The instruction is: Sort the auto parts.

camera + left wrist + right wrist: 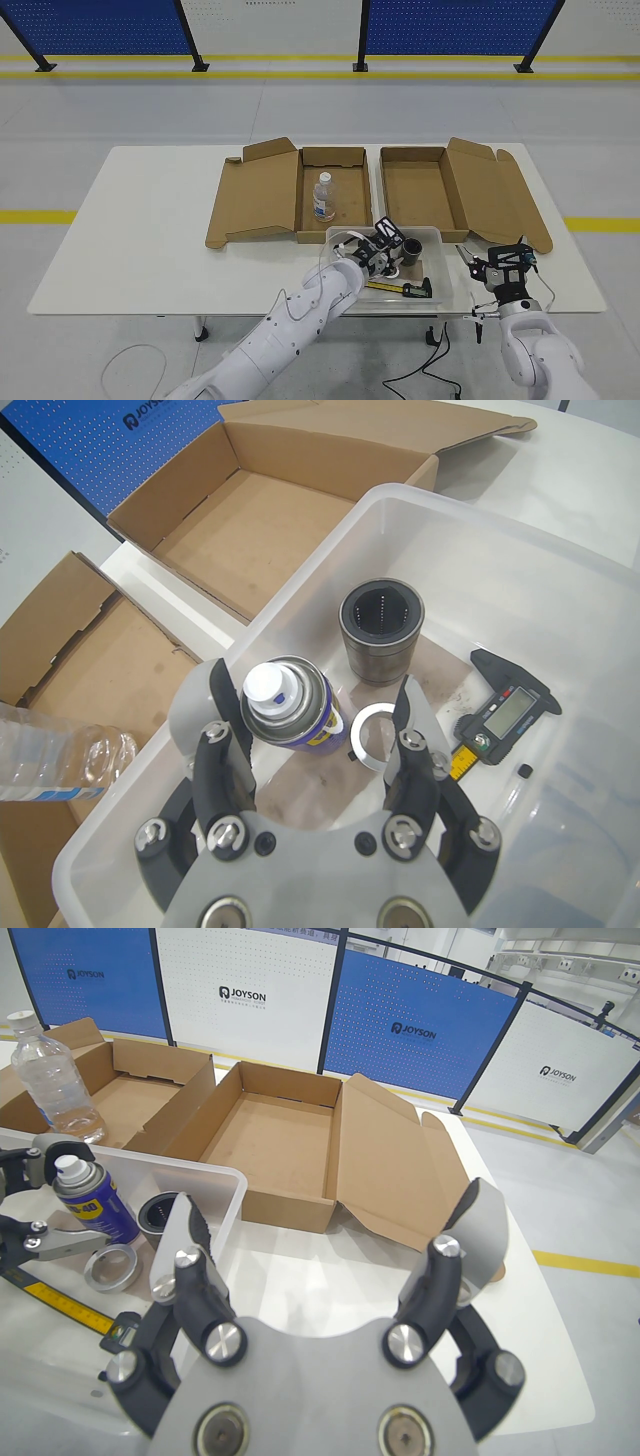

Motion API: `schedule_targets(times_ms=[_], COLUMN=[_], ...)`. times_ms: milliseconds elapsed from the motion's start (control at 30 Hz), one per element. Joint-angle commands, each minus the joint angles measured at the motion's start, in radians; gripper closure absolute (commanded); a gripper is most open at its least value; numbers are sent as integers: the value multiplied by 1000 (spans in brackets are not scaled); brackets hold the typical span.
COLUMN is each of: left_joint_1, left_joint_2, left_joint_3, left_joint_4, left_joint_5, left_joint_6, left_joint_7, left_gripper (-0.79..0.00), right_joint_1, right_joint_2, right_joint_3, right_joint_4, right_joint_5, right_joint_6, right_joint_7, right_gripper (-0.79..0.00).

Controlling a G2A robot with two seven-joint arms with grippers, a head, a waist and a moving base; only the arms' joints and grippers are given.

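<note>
A clear plastic bin (450,530) holds a blue spray can (295,710), a dark cylindrical bearing (381,632), a metal ring (372,737), a digital caliper (505,715) and a small black screw (523,771). My left gripper (315,687) is lowered into the bin, open, with its fingers on either side of the upright can. One finger is close against the can and the other stands apart over the ring. My right gripper (334,1208) hangs open over the bare table beside the bin (432,235), holding nothing.
Two open cardboard boxes lie behind the bin: the left box (345,190) has a water bottle (323,196) standing in it, and nothing lies in the right box (415,195). The table edge (560,310) is near my right gripper.
</note>
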Motion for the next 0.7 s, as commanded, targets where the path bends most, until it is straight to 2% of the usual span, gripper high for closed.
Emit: schedule_targets(times_ms=[0, 467, 667], left_joint_1=[-2, -11, -16], left_joint_2=[-2, -14, -18], left_joint_3=[-1, -10, -13], left_joint_4=[5, 19, 34], left_joint_5=[0, -4, 4], left_joint_6=[2, 13, 15], left_joint_7=[1, 2, 3], left_gripper=[-603, -529, -459], right_joint_1=[0, 0, 0], right_joint_2=[0, 0, 0], right_joint_3=[0, 0, 0], right_joint_4=[0, 0, 0], right_joint_5=[0, 0, 0], right_joint_6=[0, 0, 0], right_joint_7=[0, 0, 0], right_gripper=[-785, -785, -785])
